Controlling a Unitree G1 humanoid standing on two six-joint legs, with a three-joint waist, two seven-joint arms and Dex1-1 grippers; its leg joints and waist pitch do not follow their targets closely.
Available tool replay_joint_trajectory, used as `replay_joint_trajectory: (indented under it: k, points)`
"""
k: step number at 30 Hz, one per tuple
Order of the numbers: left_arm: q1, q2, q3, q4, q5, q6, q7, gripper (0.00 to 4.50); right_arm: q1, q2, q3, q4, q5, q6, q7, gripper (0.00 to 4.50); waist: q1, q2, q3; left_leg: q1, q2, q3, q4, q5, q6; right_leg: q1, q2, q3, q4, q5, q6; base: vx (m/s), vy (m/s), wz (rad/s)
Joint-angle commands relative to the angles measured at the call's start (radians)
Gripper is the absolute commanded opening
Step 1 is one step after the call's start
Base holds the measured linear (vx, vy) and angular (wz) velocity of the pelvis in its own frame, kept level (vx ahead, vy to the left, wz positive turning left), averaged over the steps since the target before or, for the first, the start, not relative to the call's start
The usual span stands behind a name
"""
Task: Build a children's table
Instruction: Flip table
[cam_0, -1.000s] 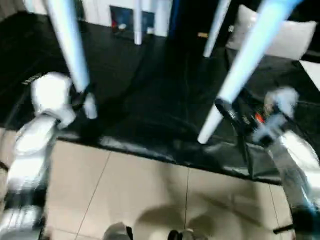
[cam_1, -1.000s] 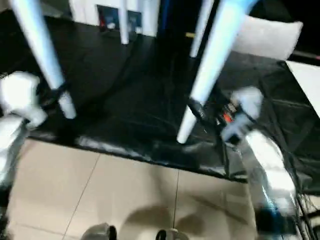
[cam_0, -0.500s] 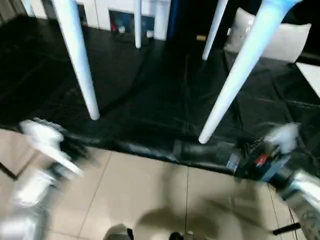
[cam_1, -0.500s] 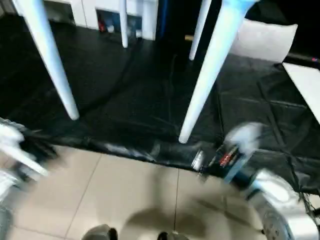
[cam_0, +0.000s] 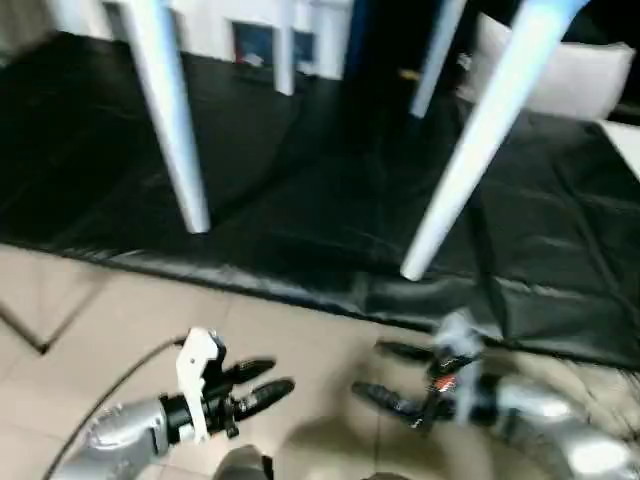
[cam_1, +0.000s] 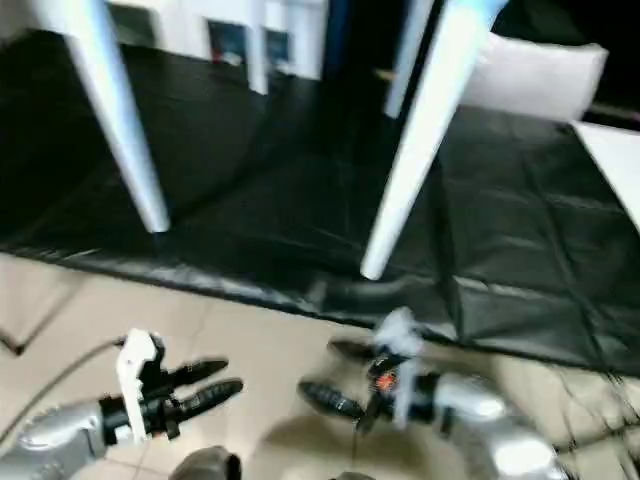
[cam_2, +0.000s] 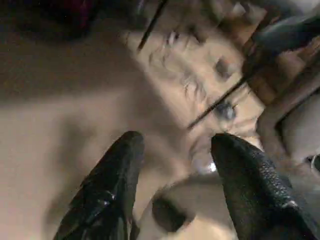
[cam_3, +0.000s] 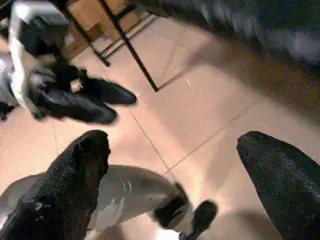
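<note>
Black cover (cam_0: 300, 180): table legs (cam_0: 170, 120) beyond grippers (cam_0: 262, 388).

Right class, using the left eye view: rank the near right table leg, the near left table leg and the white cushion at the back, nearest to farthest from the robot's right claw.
1. Near right table leg: its foot stands on the black cover just beyond the right claw.
2. Near left table leg: across on the left.
3. White cushion: far back right.

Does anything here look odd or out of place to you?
Nothing is broken or spilled. The white table legs stand on the black cover, which is wrinkled and bunched along its near edge. Both the left gripper and the right gripper hang empty over the tiled floor.
</note>
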Motion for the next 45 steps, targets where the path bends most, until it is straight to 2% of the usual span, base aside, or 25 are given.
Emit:
replay_joint_trajectory:
  k: [1, 2, 3, 4, 5, 6, 8, 9, 10, 11, 12, 13, 14, 17, 21, 22, 23, 25, 28, 29, 30, 31, 34, 41, 45]
  points:
    - [-0.022, -0.047, 0.017, 0.143, 0.041, -0.008, 0.112, 2.56, -0.016, 0.008, 0.009, 0.130, -0.063, -0.017, -0.086, 4.50, -0.006, 0.013, -0.030, 0.011, 0.110, -0.051, -0.104, -0.284, -0.004, 0.005, -0.130, 0.069, -0.106, -0.236, -0.208, 0.000, 0.000, 0.00]
    - [-0.053, -0.072, 0.033, 0.239, 0.051, -0.034, 0.163, 2.56, -0.025, 0.028, 0.026, 0.220, -0.087, -0.038, -0.092, 4.50, -0.004, 0.023, -0.028, 0.009, 0.112, -0.055, -0.107, -0.287, -0.014, 0.008, -0.129, 0.066, -0.104, -0.212, -0.211, 0.000, 0.000, 0.00]
    - [-0.067, -0.085, 0.040, 0.286, 0.048, -0.044, 0.174, 2.56, -0.034, 0.044, 0.034, 0.286, -0.109, -0.066, -0.111, 4.50, -0.008, 0.027, -0.036, 0.013, 0.116, -0.053, -0.105, -0.278, -0.014, 0.008, -0.124, 0.066, -0.095, -0.117, -0.225, 0.000, 0.000, 0.00]
    - [-0.075, -0.093, 0.044, 0.316, 0.045, -0.049, 0.179, 2.56, -0.042, 0.056, 0.038, 0.334, -0.126, -0.090, -0.124, 4.50, -0.011, 0.022, -0.034, 0.012, 0.116, -0.052, -0.107, -0.269, -0.010, 0.008, -0.125, 0.066, -0.095, -0.076, -0.232, 0.063, 0.024, -0.03]
    - [-0.108, -0.115, 0.055, 0.415, 0.053, -0.061, 0.241, 2.56, -0.064, 0.097, 0.024, 0.445, -0.133, -0.113, -0.153, 4.50, -0.008, 0.041, -0.048, 0.013, 0.120, -0.052, -0.101, -0.209, 0.012, 0.018, -0.127, 0.064, -0.078, 0.077, -0.258, 0.063, 0.024, -0.03]
    - [-0.122, -0.127, 0.063, 0.457, 0.052, -0.066, 0.268, 2.56, -0.078, 0.114, 0.015, 0.497, -0.142, -0.133, -0.190, 4.50, -0.016, 0.028, -0.052, 0.014, 0.117, -0.047, -0.097, -0.167, 0.034, 0.018, -0.124, 0.063, -0.077, 0.153, -0.269, 0.063, 0.016, -0.03]
    - [-0.139, -0.141, 0.075, 0.509, 0.053, -0.069, 0.320, 2.56, -0.101, 0.134, 0.004, 0.567, -0.157, -0.162, -0.242, 4.50, -0.013, 0.029, -0.048, 0.012, 0.121, -0.046, -0.096, -0.125, 0.076, 0.022, -0.131, 0.061, -0.071, 0.237, -0.292, 0.000, 0.000, 0.00]
    - [-0.156, -0.154, 0.090, 0.553, 0.062, -0.089, 0.354, 2.56, -0.122, 0.148, -0.014, 0.618, -0.160, -0.182, -0.285, 4.50, -0.013, 0.020, -0.049, 0.012, 0.121, -0.041, -0.091, -0.105, 0.105, 0.026, -0.135, 0.062, -0.069, 0.265, -0.305, 0.000, 0.000, 0.00]
    - [-0.164, -0.160, 0.098, 0.575, 0.066, -0.100, 0.372, 2.56, -0.132, 0.156, -0.023, 0.643, -0.162, -0.192, -0.307, 4.50, -0.012, 0.024, -0.047, 0.007, 0.122, -0.040, -0.090, -0.092, 0.117, 0.028, -0.139, 0.063, -0.067, 0.273, -0.306, 0.000, 0.000, 0.00]
    - [-0.200, -0.181, 0.135, 0.660, 0.073, -0.122, 0.466, 2.56, -0.179, 0.174, -0.057, 0.742, -0.188, -0.218, -0.483, 4.50, -0.016, 0.036, -0.047, 0.014, 0.121, -0.032, -0.089, -0.112, 0.112, 0.022, -0.135, 0.066, -0.071, 0.224, -0.313, 0.000, 0.000, 0.00]
    - [-0.226, -0.191, 0.146, 0.719, 0.088, -0.138, 0.526, 2.56, -0.211, 0.189, -0.092, 0.820, -0.184, -0.224, -0.584, 4.50, -0.015, 0.033, -0.047, 0.013, 0.121, -0.033, -0.092, -0.118, 0.106, 0.024, -0.135, 0.066, -0.073, 0.202, -0.310, 0.000, 0.000, 0.00]
    - [-0.240, -0.196, 0.145, 0.748, 0.095, -0.142, 0.548, 2.56, -0.226, 0.199, -0.107, 0.871, -0.184, -0.231, -0.635, 4.50, -0.014, 0.044, -0.043, 0.022, 0.123, -0.029, -0.094, -0.168, 0.082, 0.015, -0.132, 0.070, -0.078, 0.132, -0.307, 0.000, 0.000, 0.00]
    - [-0.246, -0.201, 0.134, 0.762, 0.107, -0.142, 0.556, 2.56, -0.234, 0.208, -0.107, 0.909, -0.185, -0.205, -0.658, 4.50, -0.013, 0.041, -0.042, 0.021, 0.124, -0.028, -0.094, -0.187, 0.074, 0.017, -0.134, 0.072, -0.080, 0.104, -0.305, 0.000, 0.000, 0.00]
    - [-0.272, -0.219, 0.135, 0.811, 0.109, -0.138, 0.563, 2.56, -0.254, 0.239, -0.079, 1.008, -0.224, -0.154, -0.736, 4.50, -0.010, 0.047, -0.036, 0.018, 0.127, -0.022, -0.099, -0.227, 0.046, 0.013, -0.136, 0.078, -0.090, 0.001, -0.290, 0.000, 0.000, 0.00]
    - [-0.288, -0.226, 0.146, 0.852, 0.109, -0.109, 0.595, 2.56, -0.253, 0.253, -0.085, 1.041, -0.229, -0.142, -0.764, 4.50, -0.014, 0.045, -0.034, 0.016, 0.131, -0.020, -0.104, -0.239, 0.036, 0.011, -0.134, 0.078, -0.088, -0.009, -0.282, 0.000, 0.000, 0.00]
    - [-0.293, -0.227, 0.145, 0.868, 0.117, -0.108, 0.604, 2.56, -0.253, 0.257, -0.080, 1.051, -0.236, -0.140, -0.760, 4.50, -0.016, 0.046, -0.032, 0.012, 0.131, -0.022, -0.109, -0.246, 0.035, 0.012, -0.132, 0.077, -0.090, -0.025, -0.269, 0.000, 0.000, 0.00]
    - [-0.302, -0.227, 0.140, 0.898, 0.136, -0.107, 0.613, 2.56, -0.258, 0.266, -0.087, 1.075, -0.243, -0.120, -0.757, 4.50, -0.016, 0.051, -0.031, 0.018, 0.132, -0.020, -0.109, -0.261, 0.030, 0.005, -0.131, 0.080, -0.094, -0.038, -0.262, 0.000, 0.000, 0.00]
    - [-0.314, -0.229, 0.135, 0.936, 0.162, -0.119, 0.619, 2.56, -0.266, 0.279, -0.104, 1.108, -0.250, -0.104, -0.759, 4.50, -0.015, 0.052, -0.030, 0.019, 0.132, -0.019, -0.110, -0.272, 0.021, 0.003, -0.133, 0.084, -0.096, -0.044, -0.260, 0.000, 0.000, 0.00]
    - [-0.323, -0.240, 0.135, 0.971, 0.173, -0.148, 0.619, 2.56, -0.277, 0.294, -0.141, 1.136, -0.236, -0.080, -0.769, 4.50, -0.011, 0.057, -0.031, 0.020, 0.135, -0.019, -0.111, -0.258, 0.022, 0.002, -0.136, 0.085, -0.093, -0.011, -0.265, 0.000, 0.000, 0.00]
    - [-0.327, -0.245, 0.132, 0.980, 0.177, -0.158, 0.616, 2.56, -0.280, 0.300, -0.149, 1.142, -0.234, -0.081, -0.768, 4.50, -0.012, 0.055, -0.032, 0.019, 0.136, -0.017, -0.111, -0.255, 0.025, 0.003, -0.136, 0.085, -0.092, 0.005, -0.269, 0.000, 0.000, 0.00]
    - [-0.329, -0.247, 0.130, 0.984, 0.180, -0.161, 0.615, 2.56, -0.281, 0.301, -0.149, 1.144, -0.236, -0.080, -0.765, 4.50, -0.010, 0.061, -0.032, 0.019, 0.135, -0.018, -0.111, -0.252, 0.024, 0.002, -0.136, 0.084, -0.090, 0.014, -0.270, 0.000, 0.000, 0.00]
    - [-0.329, -0.247, 0.130, 0.984, 0.180, -0.161, 0.615, 2.56, -0.281, 0.301, -0.149, 1.144, -0.236, -0.080, -0.765, 4.50, -0.011, 0.056, -0.032, 0.019, 0.136, -0.017, -0.112, -0.251, 0.030, 0.003, -0.135, 0.084, -0.090, 0.027, -0.270, 0.000, 0.000, 0.00]
    - [-0.329, -0.247, 0.130, 0.984, 0.180, -0.161, 0.615, 2.56, -0.281, 0.301, -0.149, 1.144, -0.236, -0.080, -0.765, 4.50, -0.010, 0.056, -0.031, 0.019, 0.136, -0.015, -0.112, -0.253, 0.040, 0.002, -0.138, 0.085, -0.092, 0.020, -0.272, 0.000, 0.000, 0.00]
    - [-0.329, -0.247, 0.130, 0.984, 0.180, -0.161, 0.615, 2.56, -0.281, 0.301, -0.149, 1.144, -0.236, -0.080, -0.765, 4.50, -0.010, 0.058, -0.026, 0.021, 0.139, -0.016, -0.119, -0.302, 0.013, -0.005, -0.137, 0.087, -0.101, -0.062, -0.263, 0.000, 0.000, 0.00]
    - [-0.329, -0.247, 0.130, 0.984, 0.180, -0.161, 0.615, 2.56, -0.281, 0.301, -0.149, 1.144, -0.236, -0.080, -0.765, 4.50, -0.011, 0.058, -0.027, 0.020, 0.139, -0.015, -0.121, -0.284, 0.017, -0.005, -0.137, 0.088, -0.099, -0.034, -0.261, 0.000, 0.000, 0.00]
